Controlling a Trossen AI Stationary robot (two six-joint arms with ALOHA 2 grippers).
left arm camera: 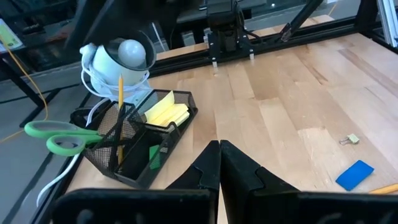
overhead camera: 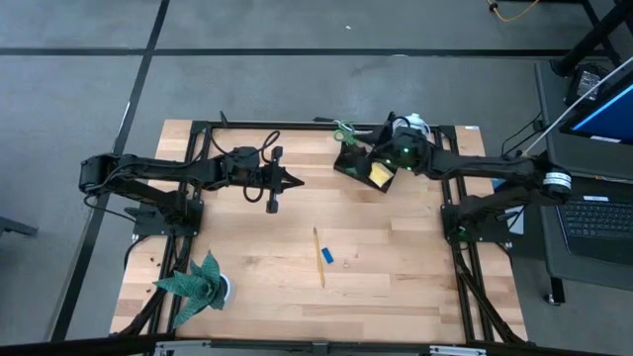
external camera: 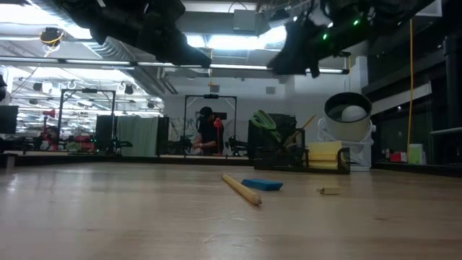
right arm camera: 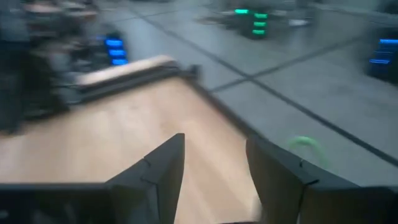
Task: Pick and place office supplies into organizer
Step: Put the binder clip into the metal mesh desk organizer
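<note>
Nearest the low camera, one yellow pencil (external camera: 241, 189) lies on the counter (overhead camera: 396, 287), the small blue block (external camera: 262, 185) just beside it and a tiny piece (external camera: 329, 191) a little off. From above, that pencil's (overhead camera: 319, 256) long axis runs front to back. My right end effector (overhead camera: 381, 158) hangs over the organizer (overhead camera: 358, 165), fingers partly open and holding nothing; scissors (left arm camera: 59, 135), sticky-note pad (left arm camera: 165, 111) and another pencil (left arm camera: 120, 118) already sit inside. My left end effector (overhead camera: 295, 181) is pinched shut, empty, and looks the nearer one to that pencil.
</note>
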